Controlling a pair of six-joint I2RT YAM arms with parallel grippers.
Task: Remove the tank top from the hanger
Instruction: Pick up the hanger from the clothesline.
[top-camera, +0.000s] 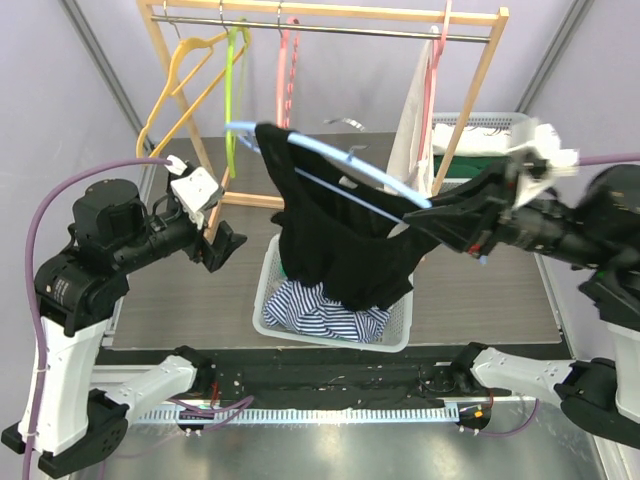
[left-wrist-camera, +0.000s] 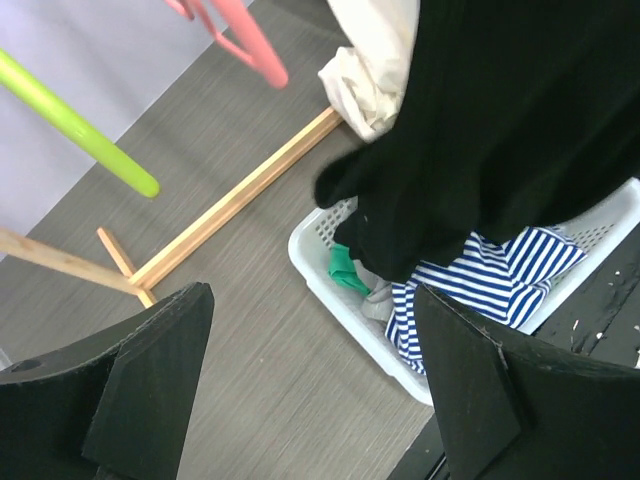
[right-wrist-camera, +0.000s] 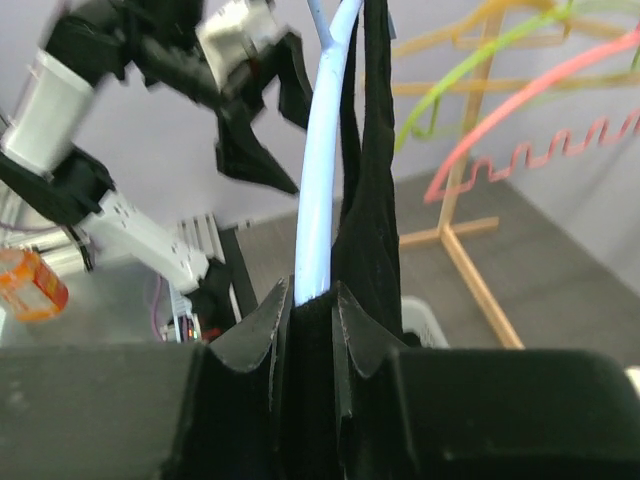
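Grey table (top-camera: 180, 300) carries a wooden rack (top-camera: 330, 12) at its far edge and a basket (top-camera: 262, 292) near its near edge. Over the basket hangs the black top (top-camera: 340, 240), on a blue hanger (right-wrist-camera: 315, 200) pinched by the right claw (right-wrist-camera: 310, 300). Left claw (top-camera: 225, 238) is spread, empty.

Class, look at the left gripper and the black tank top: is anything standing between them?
Nothing visible does. The open left gripper faces the tank top, hung on the blue hanger in the right gripper, across a clear gap; the white basket sits below.
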